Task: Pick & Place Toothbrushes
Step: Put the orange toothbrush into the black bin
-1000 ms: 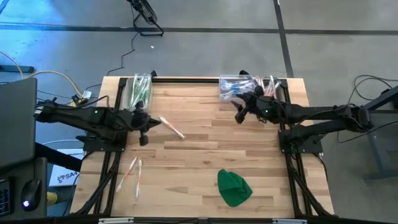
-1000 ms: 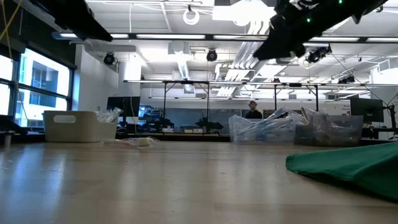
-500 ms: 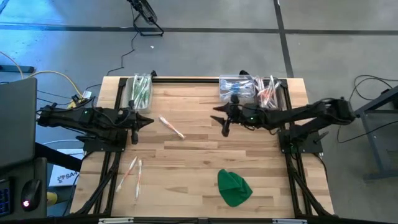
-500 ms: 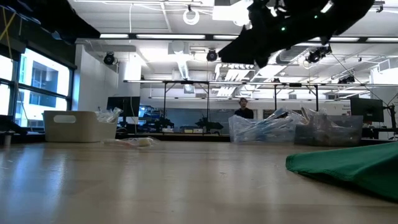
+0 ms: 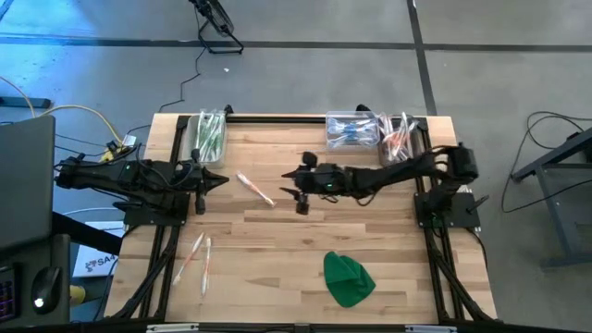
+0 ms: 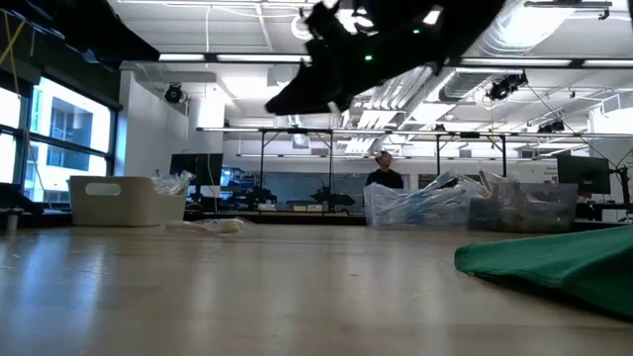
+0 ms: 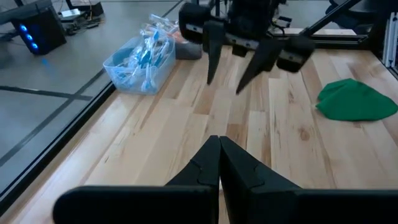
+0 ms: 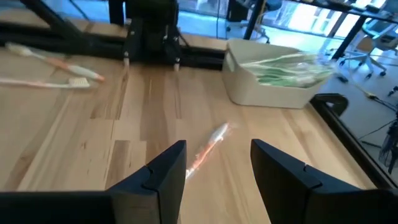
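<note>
A: Where does the loose toothbrush (image 5: 256,190) lie?

B: On the table (image 5: 305,240), between the arms, its long axis slanting. The right gripper (image 5: 300,190) hovers just beside it, jaws released and empty, pointing at it.

A: And the left gripper (image 5: 205,182)?

B: Clenched, empty, on the toothbrush's other side.

A: Obstacles?

B: None; the green cloth (image 5: 348,278), bins (image 5: 351,131) and two more toothbrushes (image 5: 194,259) sit well apart from it.

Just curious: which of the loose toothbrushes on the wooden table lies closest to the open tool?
The orange-accented toothbrush lying alone mid-table, just ahead of the right arm's open tool. The other two loose toothbrushes lie together near the table's front-left corner.
</note>
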Available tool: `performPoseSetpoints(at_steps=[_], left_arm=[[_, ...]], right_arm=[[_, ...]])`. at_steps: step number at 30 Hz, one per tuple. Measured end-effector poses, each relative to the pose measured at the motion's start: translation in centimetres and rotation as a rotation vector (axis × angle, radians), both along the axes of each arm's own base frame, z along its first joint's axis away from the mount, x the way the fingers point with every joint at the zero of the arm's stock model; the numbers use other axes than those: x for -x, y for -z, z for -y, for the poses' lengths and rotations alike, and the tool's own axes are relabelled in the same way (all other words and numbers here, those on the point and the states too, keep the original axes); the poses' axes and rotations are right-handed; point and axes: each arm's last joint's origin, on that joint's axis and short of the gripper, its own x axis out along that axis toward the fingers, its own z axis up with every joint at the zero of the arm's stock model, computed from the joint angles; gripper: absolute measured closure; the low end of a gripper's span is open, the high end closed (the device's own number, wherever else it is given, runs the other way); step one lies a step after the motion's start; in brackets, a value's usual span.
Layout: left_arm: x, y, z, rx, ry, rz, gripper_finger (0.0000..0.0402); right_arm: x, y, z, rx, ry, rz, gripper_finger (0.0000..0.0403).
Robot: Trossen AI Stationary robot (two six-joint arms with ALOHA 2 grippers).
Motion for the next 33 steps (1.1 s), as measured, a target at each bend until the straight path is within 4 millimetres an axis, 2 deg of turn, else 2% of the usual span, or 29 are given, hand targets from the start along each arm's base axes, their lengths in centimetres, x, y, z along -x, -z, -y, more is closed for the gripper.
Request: performPoseSetpoints(at_steps=[6, 13, 22, 33], left_arm=[[0.0, 0.0, 0.0, -0.001, 0.0, -0.004, 0.0402], [0.0, 0.0, 0.0, -0.001, -0.001, -0.004, 0.0402], [0.0, 0.0, 0.0, -0.001, -0.001, -0.005, 0.0402], [0.0, 0.0, 0.0, 0.0, -0.002, -0.004, 0.0402]], right_arm=[[-3.4, 1.2, -0.2, -0.006, -0.04, -0.054, 0.0231], [-5.6, 5.0, -0.4, -0.054, -0.097, -0.13, 0.0231], [-6.0, 8.9, -0.4, -0.072, -0.088, -0.215, 0.0231], [-6.2, 8.6, -0.2, -0.109, -0.111, -0.173, 0.0231]])
